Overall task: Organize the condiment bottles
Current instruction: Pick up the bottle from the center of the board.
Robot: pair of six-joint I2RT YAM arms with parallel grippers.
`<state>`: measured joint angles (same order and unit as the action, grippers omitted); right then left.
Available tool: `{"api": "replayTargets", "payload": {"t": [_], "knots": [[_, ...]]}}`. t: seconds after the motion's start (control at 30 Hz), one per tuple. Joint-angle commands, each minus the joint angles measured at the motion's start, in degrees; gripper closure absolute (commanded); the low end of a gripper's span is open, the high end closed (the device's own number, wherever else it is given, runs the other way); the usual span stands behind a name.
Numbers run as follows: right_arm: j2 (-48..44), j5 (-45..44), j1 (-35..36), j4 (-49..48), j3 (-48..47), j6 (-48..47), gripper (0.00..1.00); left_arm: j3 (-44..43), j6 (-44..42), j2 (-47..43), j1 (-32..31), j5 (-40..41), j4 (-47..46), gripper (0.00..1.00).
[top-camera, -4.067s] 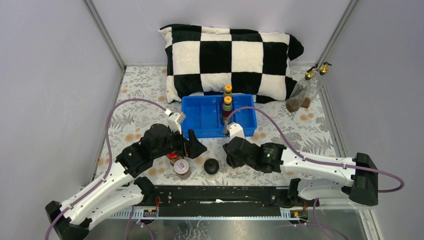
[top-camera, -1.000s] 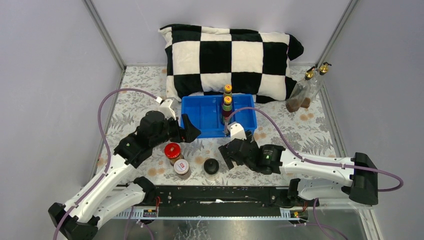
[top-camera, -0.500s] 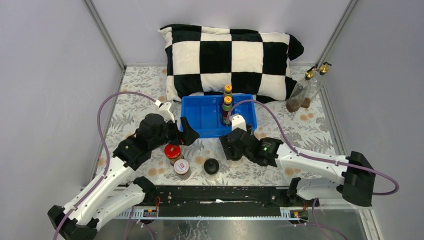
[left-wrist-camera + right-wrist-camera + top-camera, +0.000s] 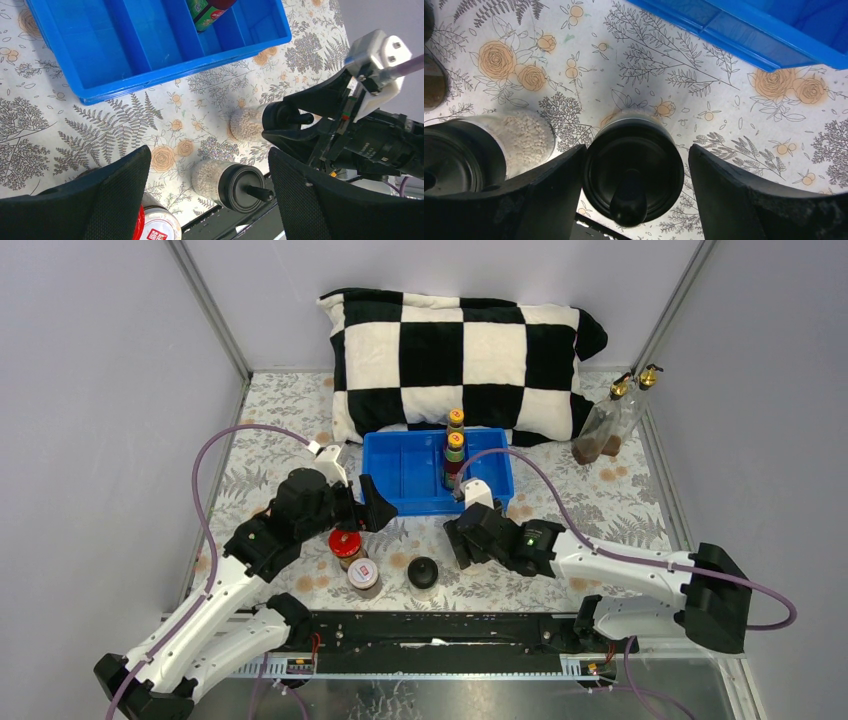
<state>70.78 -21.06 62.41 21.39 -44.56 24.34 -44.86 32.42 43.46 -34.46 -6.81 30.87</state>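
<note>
Black-capped jar (image 4: 634,165), round clear glass holding pale grains, stands on the floral table (image 4: 724,100) at 6 o'clock from the blue plastic tray (image 4: 744,37). Right jaws straddle it, slightly gapped; left jaws spread wide, empty.

Yellow-capped bottles (image 4: 455,445) stand in the blue tray (image 4: 420,506); four jars (image 4: 423,572) stand upright just in front of it; gold-spouted bottles (image 4: 605,430) lean well right of it.
</note>
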Motion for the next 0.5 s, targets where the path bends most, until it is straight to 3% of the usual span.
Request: {"api": "replayTargets", "payload": {"t": [0.0,0.47], "knots": [[-3.74,-2.7,0.34,1.5,0.3,0.71,0.22,0.65,-0.71,0.12,-0.22,0.61,-0.48,0.09],[-2.08,-0.7,0.43,1.14,-1.61,0.11,0.29,-0.33,-0.79,0.27,-0.26,0.89,0.82,0.09]]}}
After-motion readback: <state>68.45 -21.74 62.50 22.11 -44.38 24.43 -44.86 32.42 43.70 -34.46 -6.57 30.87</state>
